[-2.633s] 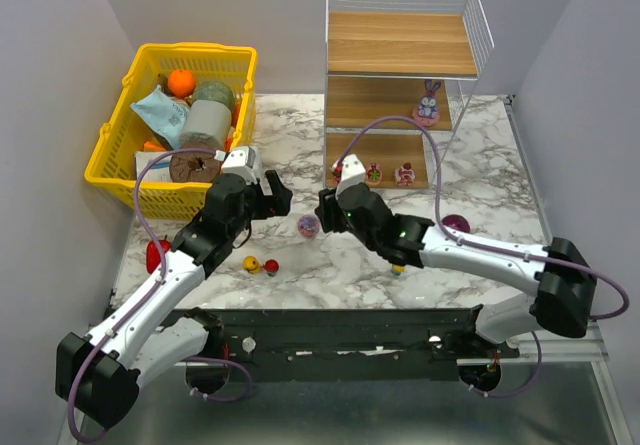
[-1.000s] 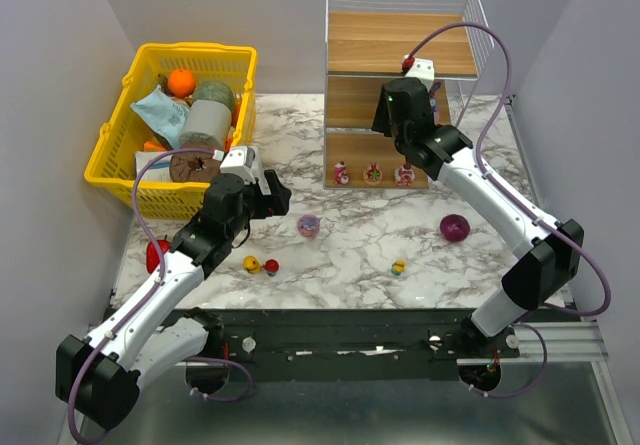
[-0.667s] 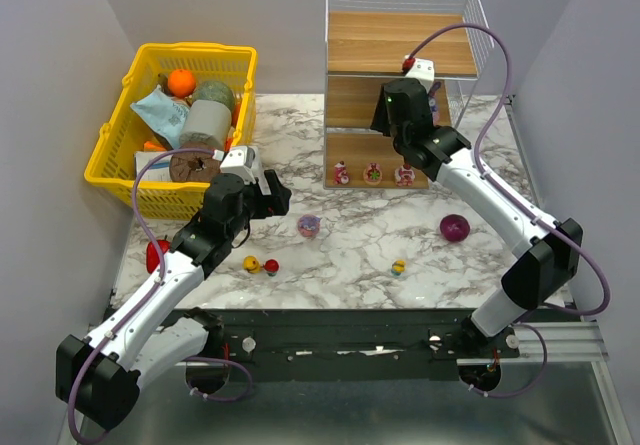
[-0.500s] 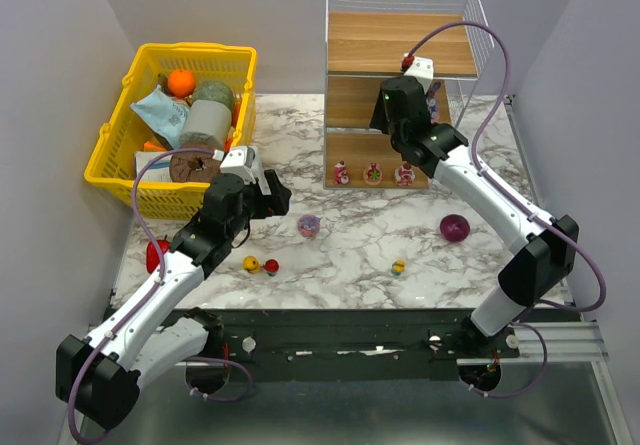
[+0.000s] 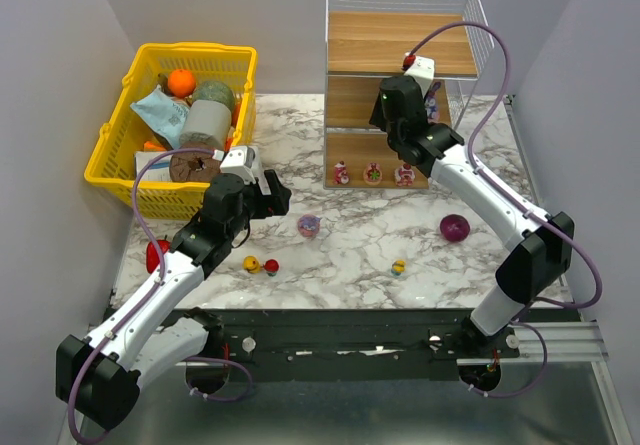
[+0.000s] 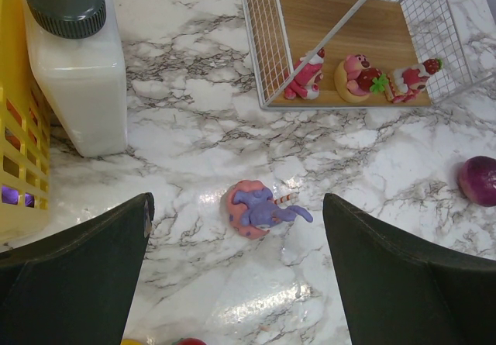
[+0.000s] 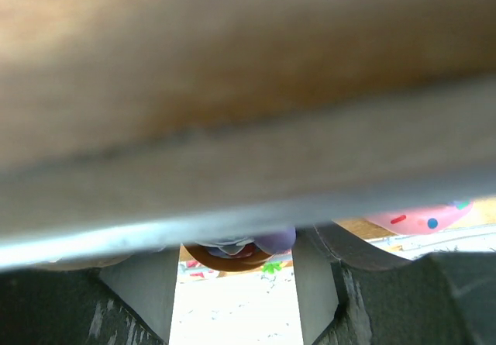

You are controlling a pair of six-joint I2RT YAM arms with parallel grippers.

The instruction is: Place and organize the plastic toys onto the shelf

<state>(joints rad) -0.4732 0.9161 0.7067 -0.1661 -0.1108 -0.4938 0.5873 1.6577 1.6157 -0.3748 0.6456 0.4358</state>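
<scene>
Right arm [image 5: 480, 190] reaches to the shelf's [image 5: 400, 43] middle tier. The right gripper [image 7: 235, 283] is half open around a purple-orange shape [image 7: 232, 248]; whether it grips it I cannot tell. Left arm [image 5: 170, 275] crouches over the table [image 5: 350, 255], left gripper [image 6: 236, 199] spread wide, empty, above a toppled purple toy [image 6: 260, 209]. Three toys [image 6: 358, 77] stand on the bottom tier.

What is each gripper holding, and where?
Left gripper: nothing, jaws open. Right gripper: cannot tell; a small purple plastic figurine shows between its fingers, contact unclear.
</scene>
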